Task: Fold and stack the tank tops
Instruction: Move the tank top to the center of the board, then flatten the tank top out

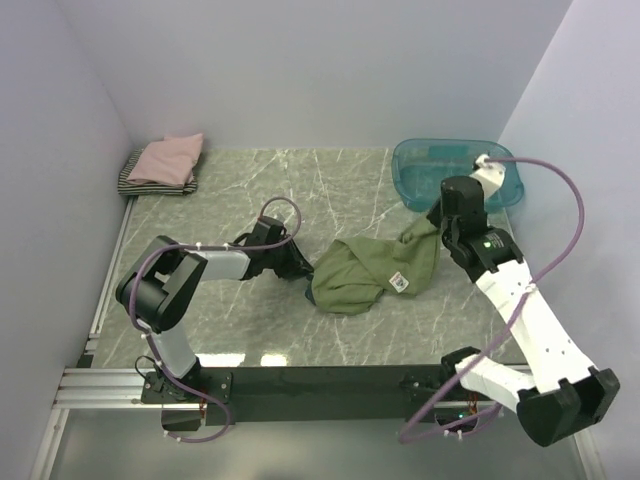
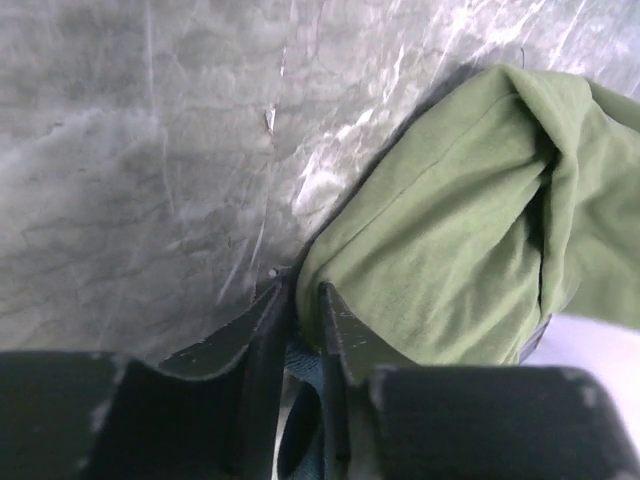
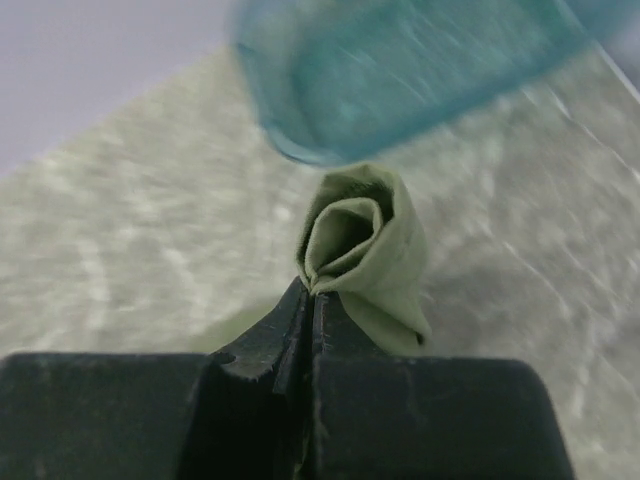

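The green top (image 1: 365,272) lay bunched mid-frame on the bench (image 1: 300,190), the left hand (image 2: 305,292) pinching its left edge and the right hand (image 3: 312,292) clamped on its upper-right corner, seemingly to stretch it flat.

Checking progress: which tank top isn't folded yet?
The olive-green tank top, crumpled mid-table; the pink top and striped top lie folded, stacked in the far-left corner.

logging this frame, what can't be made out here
Top view: the olive-green tank top is bunched, its own folds hiding its full shape.
Left wrist view: whether the left gripper pinches cloth; the gap is in shadow.
Right wrist view: the teal tub is blurred and cut off by the top edge.
Top view: the striped tank top, mostly under the pink tank top.
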